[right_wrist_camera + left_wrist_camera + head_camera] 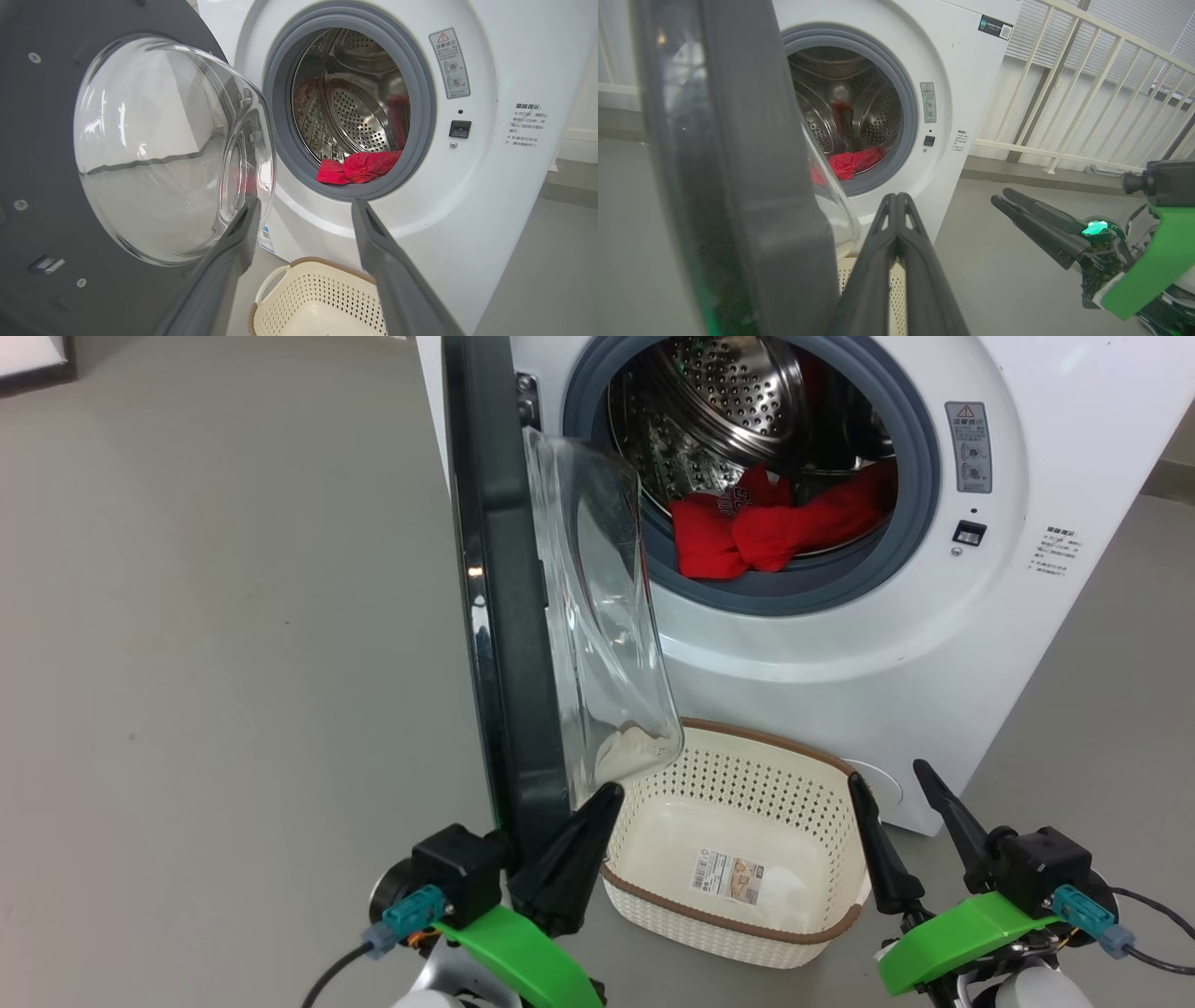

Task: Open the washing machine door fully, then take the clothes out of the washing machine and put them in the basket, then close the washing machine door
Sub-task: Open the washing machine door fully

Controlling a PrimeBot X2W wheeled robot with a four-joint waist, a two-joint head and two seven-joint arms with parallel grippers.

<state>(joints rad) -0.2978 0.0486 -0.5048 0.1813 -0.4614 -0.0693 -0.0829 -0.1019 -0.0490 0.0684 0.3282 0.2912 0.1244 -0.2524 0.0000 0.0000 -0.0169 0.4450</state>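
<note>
Left gripper [602, 798] at 7 o'clock in head view: fingers pressed together, nothing held, probably touching inner rim of washing machine door [509, 616]. I push rim toward 9, keeping off glass. Right gripper [887, 773] spread wide, empty. Clothes [766, 527] in drum [738, 392] at 1. Basket [747, 775] at 6 holds only paper label [726, 877].

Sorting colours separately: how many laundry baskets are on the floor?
1: the cream perforated plastic basket with brown rim stands on the floor before the white front-loading washing machine, beside its open black-rimmed glass door. Others may be out of view.
</note>
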